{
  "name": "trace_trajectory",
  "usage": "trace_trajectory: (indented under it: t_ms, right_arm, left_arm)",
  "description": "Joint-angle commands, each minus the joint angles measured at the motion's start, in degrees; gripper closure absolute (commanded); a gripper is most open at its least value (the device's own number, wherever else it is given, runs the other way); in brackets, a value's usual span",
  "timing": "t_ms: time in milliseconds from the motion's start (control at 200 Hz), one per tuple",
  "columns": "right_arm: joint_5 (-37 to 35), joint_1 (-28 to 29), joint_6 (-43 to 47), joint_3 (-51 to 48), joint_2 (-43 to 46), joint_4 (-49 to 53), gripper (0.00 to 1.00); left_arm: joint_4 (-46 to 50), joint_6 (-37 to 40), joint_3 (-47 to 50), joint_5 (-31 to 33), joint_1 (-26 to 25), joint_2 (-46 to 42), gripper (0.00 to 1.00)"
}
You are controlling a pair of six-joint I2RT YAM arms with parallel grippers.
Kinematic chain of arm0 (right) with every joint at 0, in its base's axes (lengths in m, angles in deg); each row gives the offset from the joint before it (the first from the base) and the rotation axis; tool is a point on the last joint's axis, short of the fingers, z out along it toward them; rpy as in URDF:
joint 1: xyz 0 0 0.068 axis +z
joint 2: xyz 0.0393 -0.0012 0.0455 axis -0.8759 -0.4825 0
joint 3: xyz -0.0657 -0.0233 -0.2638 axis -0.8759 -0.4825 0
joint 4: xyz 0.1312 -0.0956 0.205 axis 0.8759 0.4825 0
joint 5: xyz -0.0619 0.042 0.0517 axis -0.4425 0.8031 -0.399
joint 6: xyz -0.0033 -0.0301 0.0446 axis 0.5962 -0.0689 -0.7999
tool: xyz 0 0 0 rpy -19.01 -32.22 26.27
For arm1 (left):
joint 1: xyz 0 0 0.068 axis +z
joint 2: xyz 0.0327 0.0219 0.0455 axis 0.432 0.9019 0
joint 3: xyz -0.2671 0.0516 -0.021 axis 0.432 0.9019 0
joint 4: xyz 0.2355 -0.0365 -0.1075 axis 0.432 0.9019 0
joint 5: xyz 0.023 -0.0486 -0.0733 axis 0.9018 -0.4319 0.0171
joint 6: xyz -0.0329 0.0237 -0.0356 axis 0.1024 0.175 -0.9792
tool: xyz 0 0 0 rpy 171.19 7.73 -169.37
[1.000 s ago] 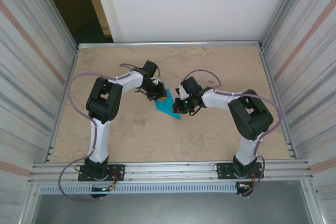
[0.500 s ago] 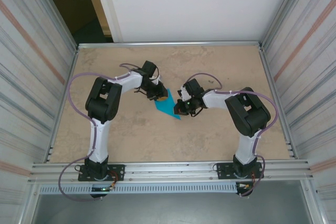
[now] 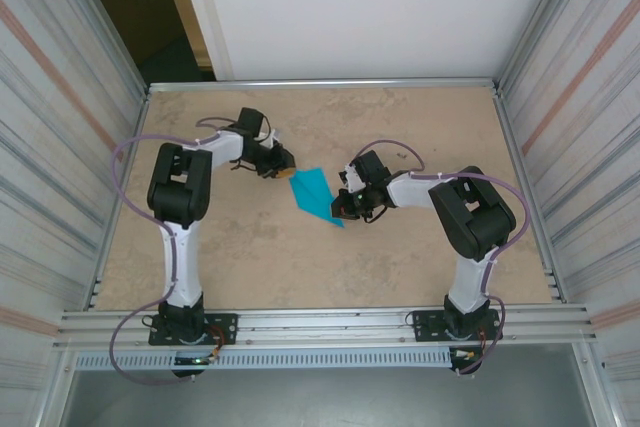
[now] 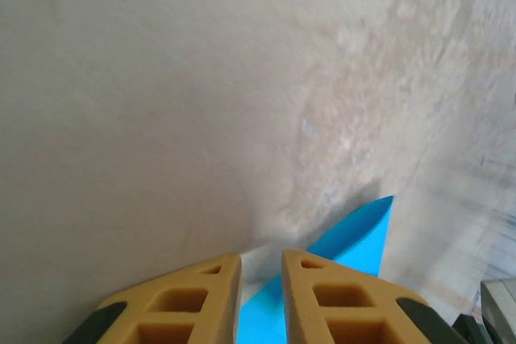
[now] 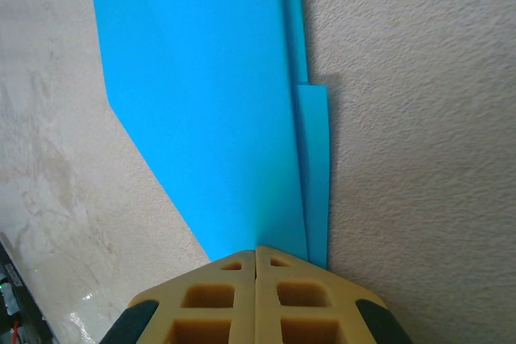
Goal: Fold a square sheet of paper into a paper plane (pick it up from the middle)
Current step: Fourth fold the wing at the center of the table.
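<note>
The square sheet of paper point(image 3: 318, 197) lies on the table as a narrow turquoise folded shape, its point toward the near right. My right gripper point(image 3: 343, 209) is shut, and its fingertips rest on the pointed end of the paper point(image 5: 210, 102), where a thin folded flap runs along the right side; the right gripper point(image 5: 256, 249) shows no gap between its jaws. My left gripper point(image 3: 288, 172) sits just left of the paper's far corner, off the paper. Its jaws stand slightly apart, and in the left wrist view the left gripper point(image 4: 261, 257) holds nothing, with the paper point(image 4: 355, 235) beyond its fingers.
The tan table point(image 3: 400, 127) is bounded by a metal rail point(image 3: 330, 322) at the near edge and corrugated walls point(image 3: 70, 147) on both sides. Open tabletop lies behind and in front of the paper.
My left arm has swung left and back, off the paper's far corner, and its jaws have parted a little. The right gripper sank slightly, then stayed on the paper.
</note>
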Motion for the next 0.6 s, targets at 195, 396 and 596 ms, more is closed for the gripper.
trace_trajectory:
  t_ms: [195,396,596]
  right_arm:
    - [0.10,-0.56,-5.02,-0.75,5.40,1.01,0.85]
    - [-3.99,-2.69,-8.06,-1.15,11.37,-5.10,0.61]
    - [1.46,-4.81,-4.38,4.09,4.96,-3.19,0.61]
  left_arm:
    - [-3.79,-1.32,3.52,3.77,0.59,-10.88,0.73]
    - [-10.79,-7.00,15.10,4.24,0.62,-21.26,0.59]
    - [-17.85,-12.66,25.95,3.41,0.66,-27.98,0.48]
